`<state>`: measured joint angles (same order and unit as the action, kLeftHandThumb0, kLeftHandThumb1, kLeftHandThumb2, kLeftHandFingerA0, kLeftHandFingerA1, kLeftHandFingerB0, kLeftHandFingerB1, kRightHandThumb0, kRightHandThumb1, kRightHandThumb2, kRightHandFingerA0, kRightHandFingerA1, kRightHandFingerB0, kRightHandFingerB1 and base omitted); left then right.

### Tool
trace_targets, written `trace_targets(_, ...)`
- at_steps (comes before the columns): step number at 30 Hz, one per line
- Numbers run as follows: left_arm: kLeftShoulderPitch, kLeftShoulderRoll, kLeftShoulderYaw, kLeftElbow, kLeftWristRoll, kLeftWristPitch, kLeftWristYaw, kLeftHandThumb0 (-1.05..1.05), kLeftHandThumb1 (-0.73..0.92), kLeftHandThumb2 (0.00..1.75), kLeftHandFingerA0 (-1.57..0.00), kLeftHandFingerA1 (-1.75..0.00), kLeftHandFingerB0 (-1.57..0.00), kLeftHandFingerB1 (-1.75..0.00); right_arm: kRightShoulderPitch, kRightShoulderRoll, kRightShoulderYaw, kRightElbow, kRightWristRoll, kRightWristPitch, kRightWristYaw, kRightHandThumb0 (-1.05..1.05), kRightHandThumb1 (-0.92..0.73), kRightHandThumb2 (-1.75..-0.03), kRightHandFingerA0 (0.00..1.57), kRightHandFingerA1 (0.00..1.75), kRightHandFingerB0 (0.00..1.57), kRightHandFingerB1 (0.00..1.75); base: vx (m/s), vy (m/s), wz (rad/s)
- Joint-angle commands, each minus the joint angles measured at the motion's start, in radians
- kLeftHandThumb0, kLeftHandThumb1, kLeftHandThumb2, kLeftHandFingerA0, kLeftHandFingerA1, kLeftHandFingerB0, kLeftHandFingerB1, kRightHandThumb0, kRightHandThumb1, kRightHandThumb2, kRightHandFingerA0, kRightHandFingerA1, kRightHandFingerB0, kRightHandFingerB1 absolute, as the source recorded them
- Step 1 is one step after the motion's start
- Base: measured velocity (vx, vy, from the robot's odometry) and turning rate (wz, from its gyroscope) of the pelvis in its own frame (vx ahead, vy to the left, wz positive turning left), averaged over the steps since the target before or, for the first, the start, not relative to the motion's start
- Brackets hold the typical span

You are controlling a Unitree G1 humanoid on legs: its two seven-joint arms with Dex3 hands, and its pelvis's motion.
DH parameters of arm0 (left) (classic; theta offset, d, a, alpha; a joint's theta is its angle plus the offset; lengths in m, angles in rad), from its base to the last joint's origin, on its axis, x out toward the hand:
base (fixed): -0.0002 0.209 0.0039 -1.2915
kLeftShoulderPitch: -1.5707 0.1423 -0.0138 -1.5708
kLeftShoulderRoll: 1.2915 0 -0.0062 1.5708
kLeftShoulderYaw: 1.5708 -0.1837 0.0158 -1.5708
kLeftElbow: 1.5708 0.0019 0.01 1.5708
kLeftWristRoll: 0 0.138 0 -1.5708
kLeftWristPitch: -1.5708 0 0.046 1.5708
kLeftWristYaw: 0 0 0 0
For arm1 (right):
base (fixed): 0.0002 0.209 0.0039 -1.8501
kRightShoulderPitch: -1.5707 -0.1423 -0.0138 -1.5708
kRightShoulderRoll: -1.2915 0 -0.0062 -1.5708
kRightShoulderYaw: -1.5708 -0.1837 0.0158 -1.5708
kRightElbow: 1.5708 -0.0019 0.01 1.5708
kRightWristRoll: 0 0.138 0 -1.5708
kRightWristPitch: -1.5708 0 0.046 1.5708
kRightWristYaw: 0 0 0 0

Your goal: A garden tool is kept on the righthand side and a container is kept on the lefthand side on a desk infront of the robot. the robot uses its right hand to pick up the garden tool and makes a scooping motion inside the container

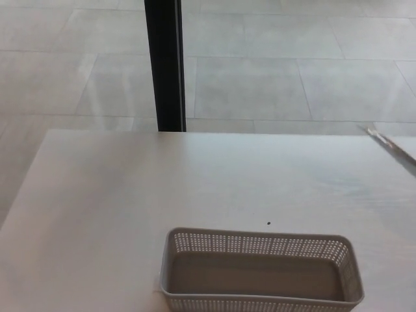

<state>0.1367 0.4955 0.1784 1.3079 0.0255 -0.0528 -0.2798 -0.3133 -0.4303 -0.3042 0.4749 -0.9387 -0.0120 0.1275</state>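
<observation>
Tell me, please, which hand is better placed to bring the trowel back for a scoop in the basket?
Probably the right. Neither hand shows now, but the trowel blade pokes in from the right edge, beyond the basket, so it seems to hang on the robot's right side.

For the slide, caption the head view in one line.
Empty perforated basket at the white desk's near edge; only the metal trowel blade tip shows at far right.
</observation>
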Motion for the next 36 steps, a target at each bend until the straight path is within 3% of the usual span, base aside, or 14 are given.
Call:
trace_targets(1, -0.001, 0.008, 0.008, -0.001, -0.007, 0.004, 0.014, -0.5, -0.06, 1.06, -0.91, -1.01, -0.84, -0.92, 0.001, -0.029, 0.129, 0.064, -0.03, 0.15, -0.08, -0.35, -0.7, -0.72, 0.89, 1.54, 0.78, 0.78, 0.0, 0.0, 0.0)
trace_targets(8, -0.007, 0.005, -0.001, 0.005, 0.006, -0.006, 0.03, -0.54, -0.05, 1.04, -0.94, -0.99, -0.85, -0.91, -0.019, -0.036, 0.291, 0.08, -0.066, 0.287, 0.011, -0.4, -0.71, -0.64, 0.84, 1.43, 0.49, 0.51, 0.0, 0.0, 0.0)
trace_targets(11, -0.01, 0.003, 0.001, 0.005, 0.002, -0.003, 0.027, -0.52, -0.05, 1.04, -0.94, -1.0, -0.85, -0.92, -0.017, -0.035, 0.334, 0.066, -0.048, 0.304, 0.023, -0.45, -0.74, -0.67, 0.88, 1.41, 0.65, 0.64, 0.0, 0.0, 0.0)
trace_targets(17, -0.009, -0.002, 0.026, 0.001, -0.028, 0.011, 0.005, -0.46, -0.1, 1.02, -0.94, -1.01, -0.88, -0.92, -0.05, -0.016, 0.398, 0.065, -0.033, 0.414, 0.085, -0.44, -0.77, -0.69, 0.82, 1.43, 0.46, 0.57, 0.0, 0.0, 0.0)
trace_targets(23, -0.014, -0.002, 0.014, 0.004, -0.011, 0.012, 0.014, -0.53, -0.04, 1.02, -0.88, -1.0, -0.82, -0.91, -0.091, -0.022, 0.454, 0.087, 0.003, 0.489, 0.259, -0.54, -0.77, -0.63, 0.9, 0.86, 0.76, 0.65, 0.0, 0.0, 0.0)
trace_targets(25, -0.021, -0.005, 0.029, 0.003, -0.027, 0.029, 0.019, -0.44, -0.1, 1.04, -0.94, -1.02, -0.85, -0.93, -0.051, -0.025, 0.441, 0.008, 0.056, 0.475, 0.316, -0.61, -0.78, -0.63, 0.7, 0.64, 0.35, 0.45, 0.0, 0.0, 0.0)
trace_targets(26, -0.02, -0.004, 0.025, 0.001, -0.022, 0.023, 0.014, -0.47, -0.06, 1.06, -0.91, -1.01, -0.83, -0.92, -0.032, -0.022, 0.429, -0.021, 0.082, 0.461, 0.321, -0.69, -0.6, -0.93, 0.4, 0.62, 0.17, 0.47, 0.0, 0.0, 0.0)
trace_targets(29, -0.015, -0.002, 0.027, -0.001, -0.023, 0.016, 0.012, -0.48, -0.07, 1.07, -0.91, -1.02, -0.83, -0.92, 0.006, -0.015, 0.415, -0.082, 0.122, 0.45, 0.334, -0.71, -0.57, -0.92, 0.27, 0.57, 0.13, 0.44, 0.0, 0.0, 0.0)
trace_targets(30, -0.016, -0.001, 0.027, 0.0, -0.021, 0.012, 0.013, -0.53, -0.08, 1.01, -0.92, -1.01, -0.86, -0.92, 0.05, -0.031, 0.43, -0.163, 0.124, 0.438, 0.378, -0.83, -0.74, -0.64, 0.05, 0.51, 0.06, 0.29, 0.0, 0.0, 0.0)
trace_targets(31, -0.016, 0.0, 0.027, 0.0, -0.021, 0.012, 0.013, -0.53, -0.08, 1.01, -0.92, -1.01, -0.86, -0.92, 0.052, -0.031, 0.431, -0.168, 0.126, 0.441, 0.38, -0.83, -0.74, -0.64, 0.05, 0.51, 0.06, 0.29, 0.0, 0.0, 0.0)
trace_targets(32, -0.01, 0.003, 0.02, -0.008, -0.014, -0.002, 0.009, -0.57, -0.07, 1.04, -0.95, -1.01, -0.87, -0.93, 0.075, -0.034, 0.429, -0.214, 0.137, 0.439, 0.394, -0.96, -0.65, -1.01, 0.0, 0.24, 0.05, 0.11, 0.0, 0.0, 0.0)
trace_targets(33, -0.011, 0.005, 0.018, -0.006, -0.012, -0.002, 0.004, -0.57, -0.06, 1.04, -0.91, -1.01, -0.86, -0.92, 0.11, -0.063, 0.445, -0.295, 0.136, 0.427, 0.451, -1.01, -0.68, -1.04, 0.0, 0.21, 0.0, 0.08, 0.0, 0.0, 0.0)
trace_targets(34, -0.009, 0.004, 0.021, -0.008, -0.016, -0.005, -0.004, -0.55, -0.08, 1.06, -0.9, -1.02, -0.87, -0.92, 0.131, -0.081, 0.446, -0.343, 0.144, 0.418, 0.48, -0.96, -0.82, -0.65, 0.0, 0.0, 0.0, 0.0, 0.0, 0.0, 0.0)
trace_targets(36, -0.015, 0.007, 0.008, -0.008, -0.003, 0.008, 0.001, -0.57, -0.06, 1.06, -0.87, -1.02, -0.83, -0.92, 0.155, -0.096, 0.442, -0.391, 0.153, 0.417, 0.505, -0.99, -0.84, -0.65, 0.0, 0.0, 0.0, 0.0, 0.0, 0.0, 0.0)
